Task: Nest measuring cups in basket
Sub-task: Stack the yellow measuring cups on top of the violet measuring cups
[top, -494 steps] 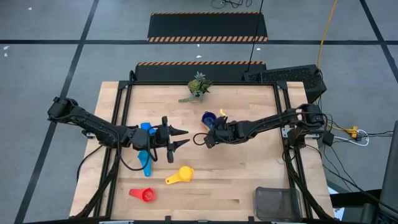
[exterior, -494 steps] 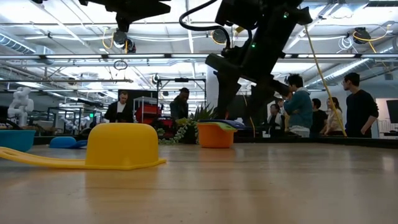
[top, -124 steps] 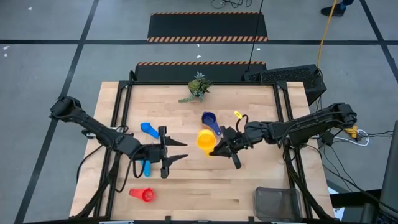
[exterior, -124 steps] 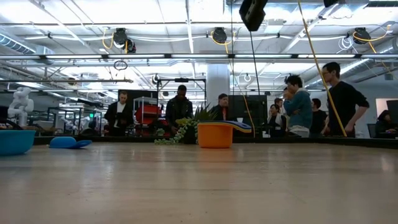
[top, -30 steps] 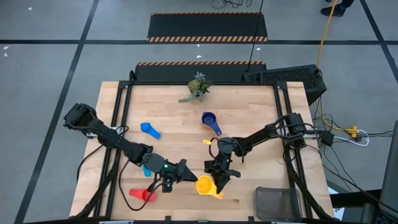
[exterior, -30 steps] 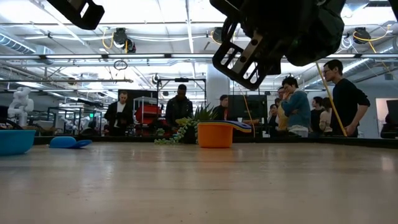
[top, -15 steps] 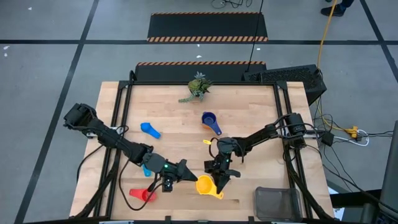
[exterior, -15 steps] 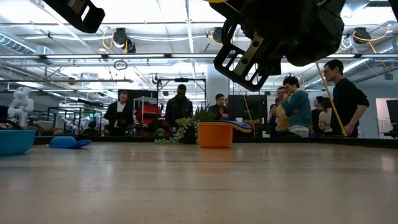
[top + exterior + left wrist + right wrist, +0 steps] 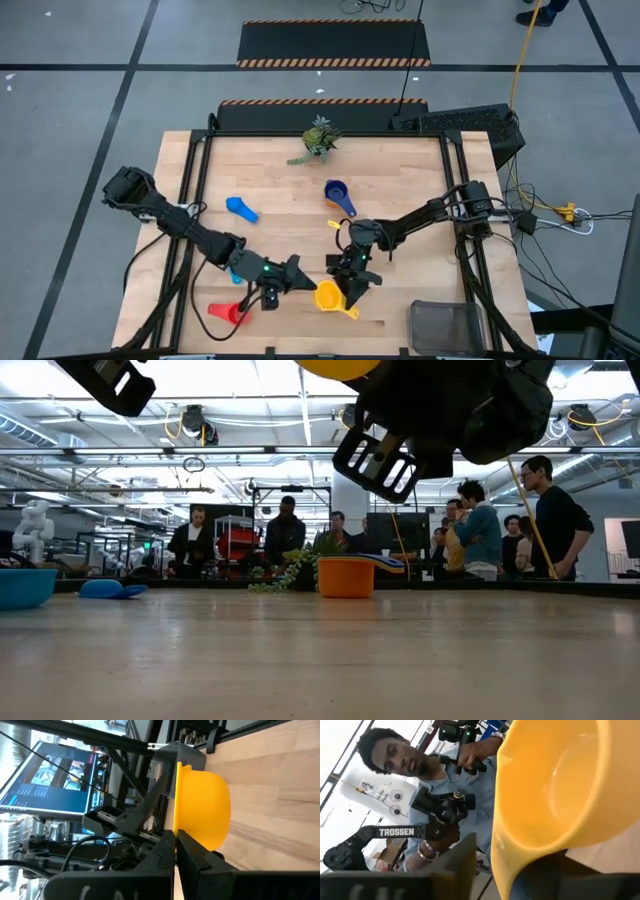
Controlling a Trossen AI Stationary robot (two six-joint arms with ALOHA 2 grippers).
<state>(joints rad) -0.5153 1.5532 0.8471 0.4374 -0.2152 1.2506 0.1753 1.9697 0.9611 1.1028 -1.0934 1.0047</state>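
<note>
Wire-mesh basket [image 9: 446, 326] sat empty at the near right corner, left gripper [image 9: 296, 279] pinched shut on yellow measuring cup [image 9: 329, 297] rim, right gripper [image 9: 352, 283] half parted beside it, red cup [image 9: 231, 313] near left, orange cup [image 9: 346, 576] holding a dark blue cup [image 9: 337, 193] farther back.

Smooth glossy plastic yellow measuring cup [image 9: 202, 805]; matt pale wood table [image 9: 400, 180].

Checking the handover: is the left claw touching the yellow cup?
Touching. The left wrist view shows the left claw shut on the rim of the yellow cup.
</note>
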